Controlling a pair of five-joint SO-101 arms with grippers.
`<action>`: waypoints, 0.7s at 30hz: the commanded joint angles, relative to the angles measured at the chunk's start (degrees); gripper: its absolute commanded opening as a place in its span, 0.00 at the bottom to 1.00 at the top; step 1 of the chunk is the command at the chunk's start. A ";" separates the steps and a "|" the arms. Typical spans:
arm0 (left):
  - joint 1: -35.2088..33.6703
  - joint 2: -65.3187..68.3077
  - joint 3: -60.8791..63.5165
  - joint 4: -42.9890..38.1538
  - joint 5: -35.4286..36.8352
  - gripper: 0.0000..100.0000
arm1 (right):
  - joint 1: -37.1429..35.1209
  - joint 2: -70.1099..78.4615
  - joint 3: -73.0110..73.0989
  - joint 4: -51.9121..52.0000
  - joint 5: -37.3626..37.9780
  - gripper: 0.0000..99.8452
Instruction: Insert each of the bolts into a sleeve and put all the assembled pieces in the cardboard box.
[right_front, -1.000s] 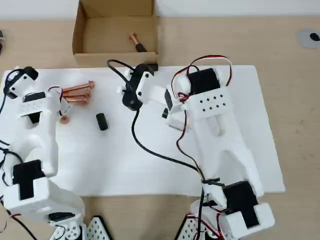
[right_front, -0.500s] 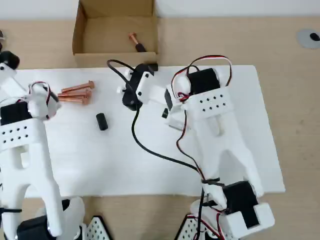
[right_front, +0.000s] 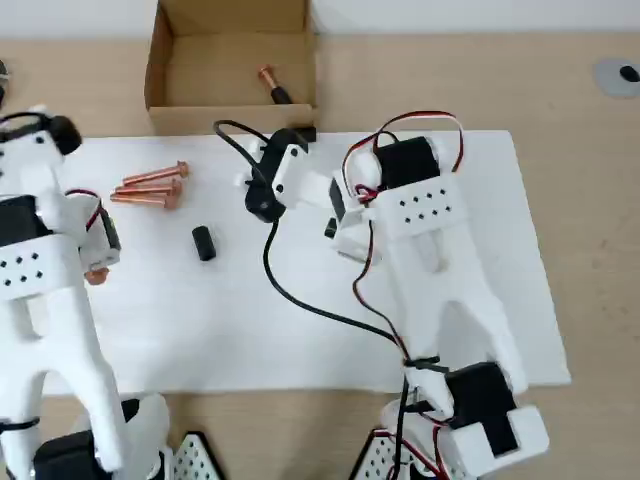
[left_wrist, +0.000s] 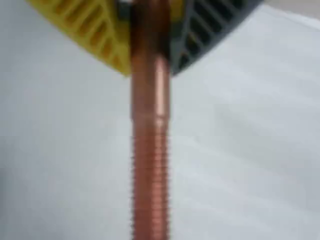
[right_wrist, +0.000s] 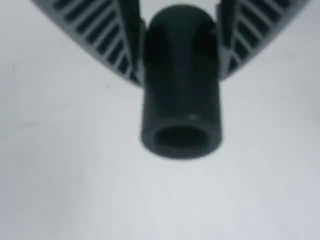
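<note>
Now, with the left gripper (left_wrist: 149, 67) closed on a bolt (left_wrist: 150, 150) and the right gripper (right_wrist: 180, 75) on a sleeve (right_wrist: 181, 115), both held short of the cardboard box (right_front: 158, 70), thread and bore should be squarely aligned before pushing.

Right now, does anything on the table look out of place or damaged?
Nothing stands out. The left pincer grips a bolt, the right pincer grips a sleeve, and one assembled piece lies inside the cardboard box.
</note>
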 joint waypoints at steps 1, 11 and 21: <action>-1.05 2.59 -3.60 0.53 -17.41 0.01 | -0.40 -2.77 0.04 0.18 0.62 0.01; -3.34 13.49 8.09 -11.43 -65.41 0.01 | 2.07 -2.77 0.04 0.26 0.70 0.01; 0.00 16.22 11.87 -11.52 -77.71 0.03 | 4.97 -2.77 0.04 0.26 1.93 0.01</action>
